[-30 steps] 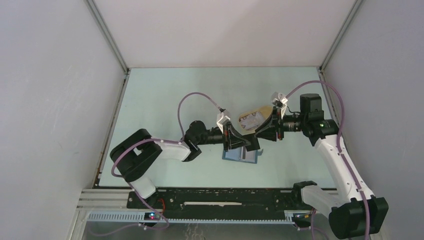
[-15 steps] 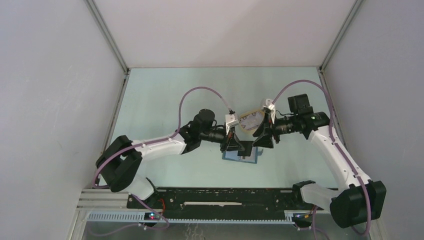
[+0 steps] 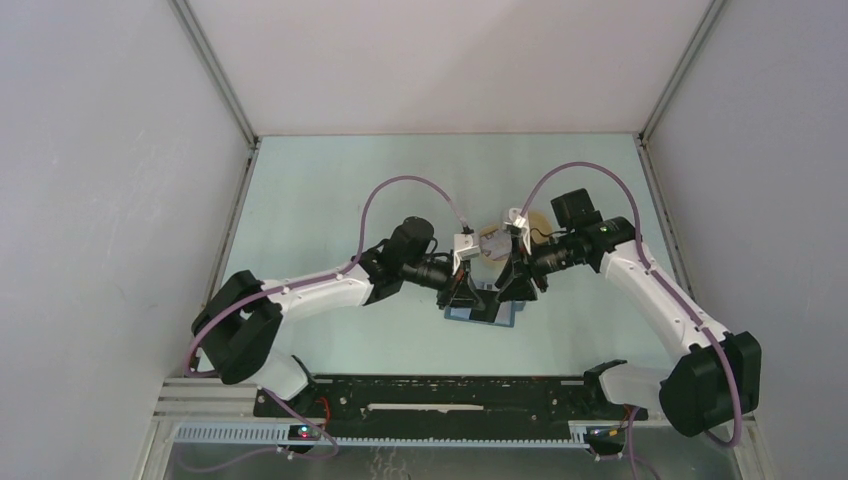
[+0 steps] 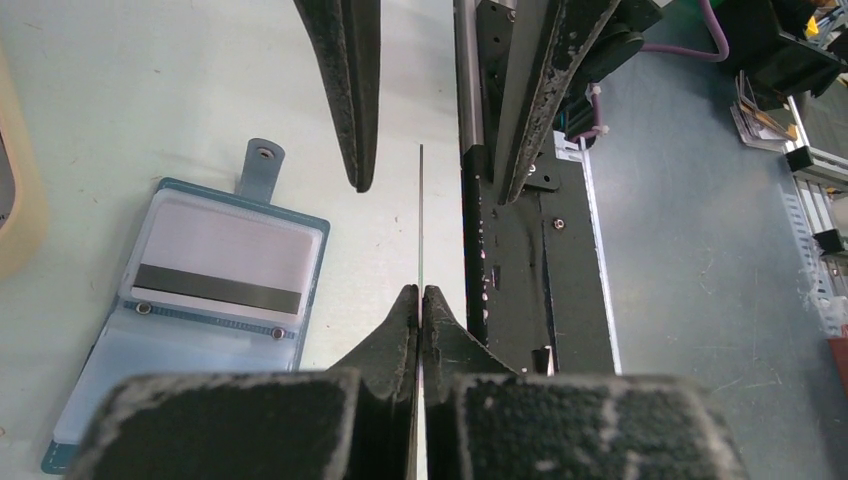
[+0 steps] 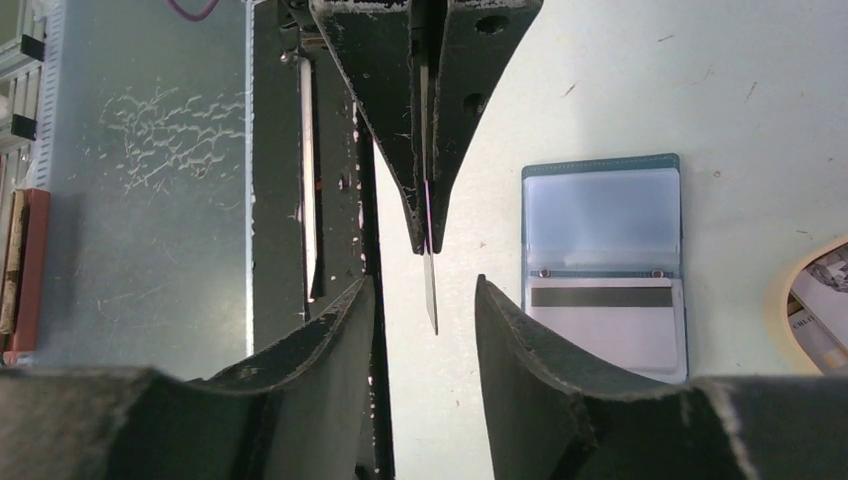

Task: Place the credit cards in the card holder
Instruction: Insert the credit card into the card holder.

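Left wrist view: left fingers [image 4: 420, 305] pinched shut on a credit card [image 4: 420, 220], right fingers [image 5: 510, 340] parted astride its free end; these would best close squarely before any release, card holder [image 4: 170, 370] open on the table [image 4: 150, 100] beside

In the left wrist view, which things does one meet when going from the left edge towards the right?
beige tray → card holder, lying open → credit card, held edge-on by the shut left end effector → black mounting rail
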You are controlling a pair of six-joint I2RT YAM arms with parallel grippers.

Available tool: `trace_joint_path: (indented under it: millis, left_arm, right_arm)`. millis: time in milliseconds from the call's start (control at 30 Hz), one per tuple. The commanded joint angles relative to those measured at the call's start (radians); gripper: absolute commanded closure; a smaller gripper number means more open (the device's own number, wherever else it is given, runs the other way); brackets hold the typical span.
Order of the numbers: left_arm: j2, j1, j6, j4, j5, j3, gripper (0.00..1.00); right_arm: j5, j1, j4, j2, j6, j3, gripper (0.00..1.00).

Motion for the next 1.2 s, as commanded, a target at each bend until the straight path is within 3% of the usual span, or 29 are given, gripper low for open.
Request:
trace_joint_path:
  millis: [0,167,467,600,800,967,1033,1067,1167]
  left_arm:
    - [-0.018,0.003,0.026,-0.001,0.031,0.060,1.00]
    - [-0.018,0.004,0.015,0.007,0.030,0.062,1.00]
    - [-0.026,0.012,0.002,0.021,0.002,0.048,0.97]
    - [-0.083,0.020,-0.025,0.067,-0.077,-0.006,0.70]
    - [-0.273,0.026,-0.027,0.135,-0.353,-0.176,0.48]
    - [-0.427,0.058,-0.130,0.328,-0.529,-0.372,0.36]
    - [-0.451,0.083,-0.236,0.430,-0.607,-0.444,0.24]
    - [-0.452,0.094,-0.321,0.461,-0.671,-0.478,0.11]
    - [-0.409,0.122,-0.422,0.508,-0.671,-0.512,0.05]
  right_arm:
    - [-0.008,0.023,-0.022,0.012,-0.039,0.042,0.54]
    - [-0.011,0.041,-0.078,0.052,-0.083,0.071,0.66]
    - [-0.008,0.058,-0.135,0.073,-0.144,0.097,1.00]
    - [-0.008,0.049,-0.132,0.056,-0.132,0.102,1.00]
    - [-0.043,-0.018,-0.020,0.030,0.005,0.057,1.00]
    - [0.014,-0.074,0.284,0.000,0.332,-0.060,1.00]
    - [0.049,-0.091,0.414,-0.003,0.478,-0.123,1.00]
    - [0.070,-0.098,0.464,-0.001,0.543,-0.149,1.00]
    - [0.153,-0.105,0.544,0.033,0.683,-0.192,1.00]
